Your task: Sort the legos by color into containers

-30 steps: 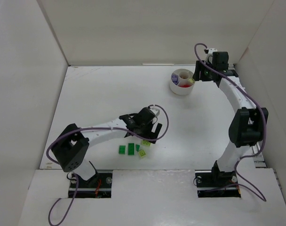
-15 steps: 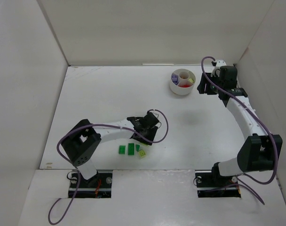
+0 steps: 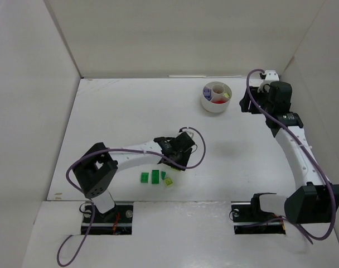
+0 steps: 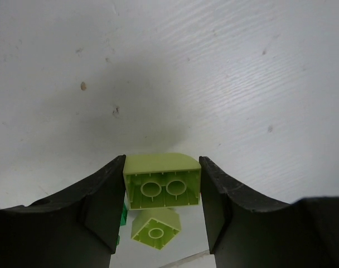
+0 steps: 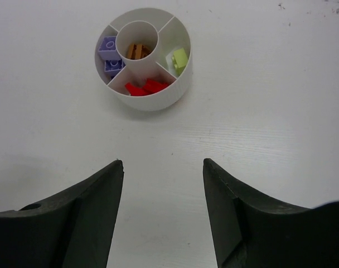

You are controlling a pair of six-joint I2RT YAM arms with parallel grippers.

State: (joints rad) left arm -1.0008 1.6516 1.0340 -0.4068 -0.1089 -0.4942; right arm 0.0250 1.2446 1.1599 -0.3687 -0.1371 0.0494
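Observation:
My left gripper (image 4: 163, 158) is shut on a lime lego (image 4: 162, 181), gripped by its two ends with the hollow underside facing the camera, a little above the table. In the top view that gripper (image 3: 178, 158) hangs just right of the loose legos: three dark green ones (image 3: 144, 177) (image 3: 155, 176) and a lime one (image 3: 168, 181). The round white dish of containers (image 3: 216, 105) stands at the back right. My right gripper (image 5: 163, 162) is open and empty, short of the dish (image 5: 153, 104), which holds purple (image 5: 109, 53), orange-brown (image 5: 137, 51), lime (image 5: 179, 58) and red (image 5: 146, 87) legos.
White walls close in the table on the left, back and right. In the top view the right gripper (image 3: 248, 104) is close to the right wall. The left arm's purple cable (image 3: 198, 146) loops over the table beside its wrist.
The left jaws have closed on the lime lego. The right arm has drawn back from over the dish toward the right wall.

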